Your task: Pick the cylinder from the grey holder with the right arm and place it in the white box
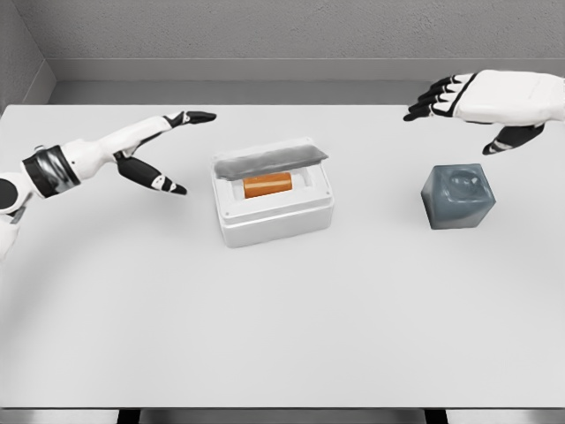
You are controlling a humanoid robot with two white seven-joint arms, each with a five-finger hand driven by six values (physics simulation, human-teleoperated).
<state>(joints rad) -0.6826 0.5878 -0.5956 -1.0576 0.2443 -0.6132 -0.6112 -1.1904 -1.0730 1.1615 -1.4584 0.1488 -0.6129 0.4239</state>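
Orange cylinder (267, 185) lying in white box (275, 205), grey holder (457, 196) empty, both hands' fingers spread and holding nothing; risk now only a stray arm knocking the box.

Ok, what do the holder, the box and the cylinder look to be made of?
Holder: dark grey, glossy, probably hard plastic or coated metal; soft highlights show on its top dimple. Box: matte white, thick-walled, foam or plastic by its look, with a grey, dully shiny lid. Cylinder: orange, smooth, satin finish, likely plastic. It's a render, so these are guesses.
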